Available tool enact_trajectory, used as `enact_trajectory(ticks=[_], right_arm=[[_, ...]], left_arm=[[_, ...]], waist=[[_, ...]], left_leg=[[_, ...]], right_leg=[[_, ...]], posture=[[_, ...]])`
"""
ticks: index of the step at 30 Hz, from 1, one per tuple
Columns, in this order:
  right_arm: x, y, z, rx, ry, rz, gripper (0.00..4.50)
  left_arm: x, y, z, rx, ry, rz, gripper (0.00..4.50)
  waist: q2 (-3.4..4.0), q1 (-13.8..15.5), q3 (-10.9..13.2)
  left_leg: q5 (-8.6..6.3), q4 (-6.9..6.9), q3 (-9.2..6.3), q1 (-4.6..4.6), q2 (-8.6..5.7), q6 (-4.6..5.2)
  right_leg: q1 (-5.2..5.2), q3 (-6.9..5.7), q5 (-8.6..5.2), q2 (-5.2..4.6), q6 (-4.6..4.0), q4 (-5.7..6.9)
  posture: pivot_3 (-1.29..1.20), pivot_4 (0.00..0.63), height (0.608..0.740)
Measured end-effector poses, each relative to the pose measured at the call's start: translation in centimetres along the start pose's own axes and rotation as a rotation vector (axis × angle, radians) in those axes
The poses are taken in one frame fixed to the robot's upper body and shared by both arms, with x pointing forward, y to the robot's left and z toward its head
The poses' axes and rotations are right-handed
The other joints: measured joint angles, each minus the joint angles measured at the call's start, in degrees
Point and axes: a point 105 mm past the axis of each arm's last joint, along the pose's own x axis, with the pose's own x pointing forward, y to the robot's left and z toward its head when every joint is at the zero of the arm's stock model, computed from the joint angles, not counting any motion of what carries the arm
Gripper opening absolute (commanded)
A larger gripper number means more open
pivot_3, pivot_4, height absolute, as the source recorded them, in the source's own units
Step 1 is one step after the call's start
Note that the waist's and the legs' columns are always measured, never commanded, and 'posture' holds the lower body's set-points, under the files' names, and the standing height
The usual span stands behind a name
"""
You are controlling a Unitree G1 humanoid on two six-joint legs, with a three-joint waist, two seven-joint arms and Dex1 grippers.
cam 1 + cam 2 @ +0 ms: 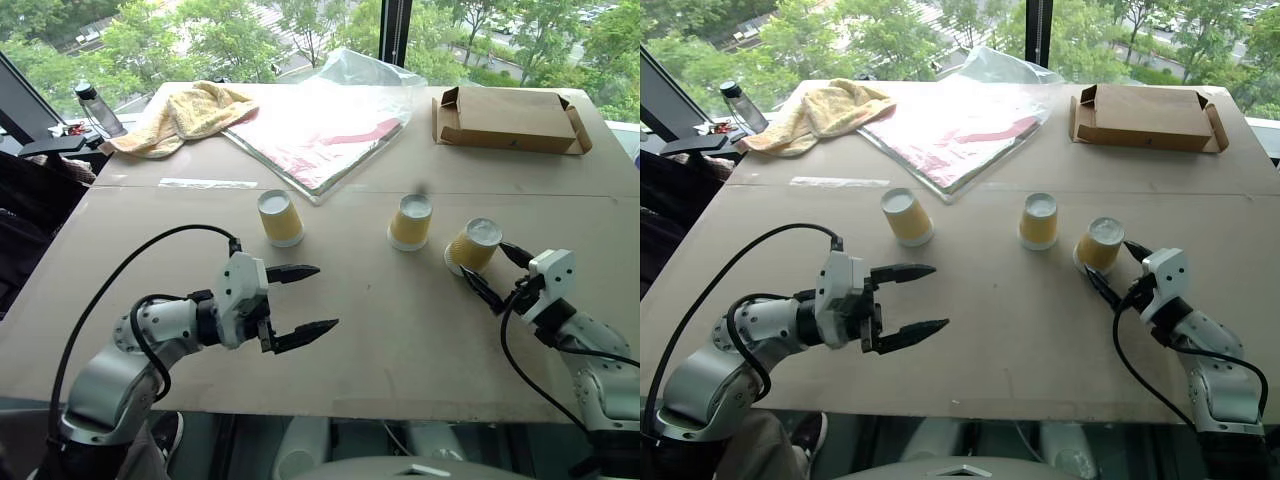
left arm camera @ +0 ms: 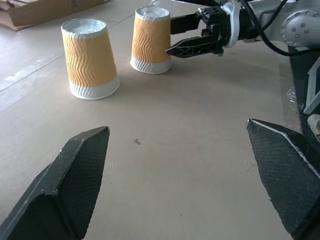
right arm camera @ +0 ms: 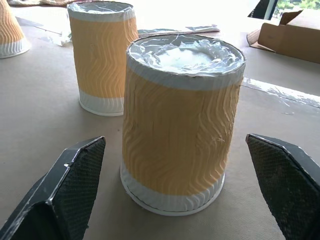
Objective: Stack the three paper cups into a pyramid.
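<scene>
Three yellow paper cups stand upside down in a row across the worktop (image 1: 400, 340), well apart, none stacked yet. The right claw (image 1: 492, 272), fingers spread wide and holding nothing, reaches level toward the right cup (image 1: 472, 246), which stands upright just ahead between the fingertips (its long axis vertical). The middle cup (image 1: 410, 221) is just left of it; the left cup (image 1: 281, 218) sits beyond the left claw (image 1: 305, 298), which is likewise open and empty. The right arm is likely nearest its grasp.
</scene>
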Motion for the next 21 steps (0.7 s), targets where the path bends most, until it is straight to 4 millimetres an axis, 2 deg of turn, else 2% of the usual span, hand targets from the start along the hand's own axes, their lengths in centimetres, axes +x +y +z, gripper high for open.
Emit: enact_trajectory(ticks=[4, 10, 11, 12, 14, 16, 17, 21], right_arm=[[1.0, 0.0, 1.0, -0.010, -0.027, 0.018, 4.46], [1.7, 0.4, 1.4, 0.003, -0.041, 0.040, 4.46], [2.0, 0.5, 1.3, 0.014, -0.045, 0.041, 3.94], [2.1, 0.5, 1.3, 0.020, -0.048, 0.041, 3.68], [2.2, 0.6, 1.1, 0.030, -0.049, 0.041, 2.68], [2.2, 0.7, 1.1, 0.034, -0.052, 0.039, 1.94], [2.2, 0.7, 1.1, 0.034, -0.052, 0.039, 1.76], [2.2, 0.7, 1.1, 0.032, -0.051, 0.044, 1.76]], left_arm=[[-1.1, 0.2, 0.7, 0.011, -0.010, -0.019, 4.50], [-1.7, 0.6, 0.7, -0.008, -0.028, -0.007, 4.50], [-1.7, 0.6, 0.7, -0.009, -0.028, -0.007, 4.50], [-1.7, 0.6, 0.7, -0.009, -0.028, -0.007, 4.50], [-1.7, 0.6, 0.7, -0.009, -0.028, -0.006, 4.50], [-1.7, 0.6, 0.6, -0.011, -0.028, -0.004, 4.50], [-1.7, 0.6, 0.6, -0.013, -0.028, -0.003, 4.50], [-1.8, 0.5, 0.3, -0.029, -0.024, 0.004, 4.50]], waist=[[0.02, -0.09, 0.03], [0.00, -0.06, 0.04], [-0.01, -0.06, 0.04], [0.00, -0.06, 0.04], [0.00, -0.07, 0.04], [0.00, -0.07, 0.04], [0.00, -0.06, 0.04], [0.00, -0.06, 0.04]], left_leg=[[-0.02, 0.01, 0.02, 0.11, 0.00, 0.04], [-0.01, 0.01, 0.02, 0.06, 0.00, 0.02], [-0.01, 0.01, 0.02, 0.06, 0.00, 0.02], [-0.01, 0.01, 0.02, 0.07, 0.00, 0.02], [-0.01, 0.01, 0.01, 0.07, 0.00, 0.02], [-0.01, 0.01, 0.01, 0.07, 0.00, 0.02], [-0.01, 0.01, 0.02, 0.07, 0.00, 0.02], [-0.01, 0.00, 0.01, 0.07, 0.00, 0.02]], right_leg=[[0.04, 0.01, 0.00, 0.01, 0.00, 0.08], [0.02, 0.01, 0.00, 0.01, 0.00, 0.03], [0.02, 0.01, 0.00, 0.01, 0.00, 0.04], [0.02, 0.01, 0.00, 0.01, 0.00, 0.04], [0.02, 0.01, 0.00, 0.01, 0.00, 0.05], [0.02, 0.01, 0.00, 0.01, 0.00, 0.05], [0.02, 0.01, 0.00, 0.00, 0.00, 0.05], [0.02, 0.01, 0.00, 0.01, 0.00, 0.05]], posture=[[0.00, 0.150, 0.740], [0.00, 0.150, 0.740], [0.00, 0.150, 0.740], [0.00, 0.150, 0.740], [0.00, 0.150, 0.740], [0.00, 0.150, 0.740], [0.00, 0.150, 0.740], [0.00, 0.150, 0.740]])
